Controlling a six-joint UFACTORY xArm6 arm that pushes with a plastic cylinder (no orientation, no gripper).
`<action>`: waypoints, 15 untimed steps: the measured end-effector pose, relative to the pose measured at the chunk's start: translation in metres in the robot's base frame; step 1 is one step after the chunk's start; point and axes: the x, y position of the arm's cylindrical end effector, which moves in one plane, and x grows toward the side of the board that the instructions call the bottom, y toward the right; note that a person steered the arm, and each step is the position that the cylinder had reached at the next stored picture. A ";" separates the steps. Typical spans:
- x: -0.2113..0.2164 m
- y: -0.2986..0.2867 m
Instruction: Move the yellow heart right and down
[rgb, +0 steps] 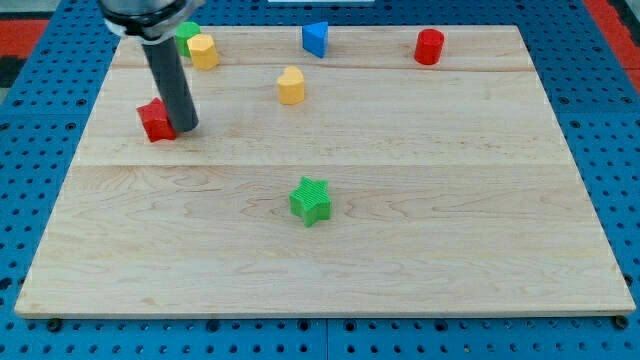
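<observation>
The yellow heart (291, 86) lies in the upper middle of the wooden board (400, 230). My tip (187, 131) rests on the board at the left. It is well to the left of the heart and a little below it. The tip touches or nearly touches the right side of a red star block (156, 121). The rod rises from the tip to the view's top left.
A yellow hexagon block (204, 51) and a green block (186, 36), partly hidden by the arm, sit at the top left. A blue triangle (316, 38) is at the top middle, a red cylinder (429, 46) at the top right, and a green star (311, 200) at the centre.
</observation>
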 end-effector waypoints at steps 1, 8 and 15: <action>0.001 0.000; -0.082 0.127; -0.039 0.187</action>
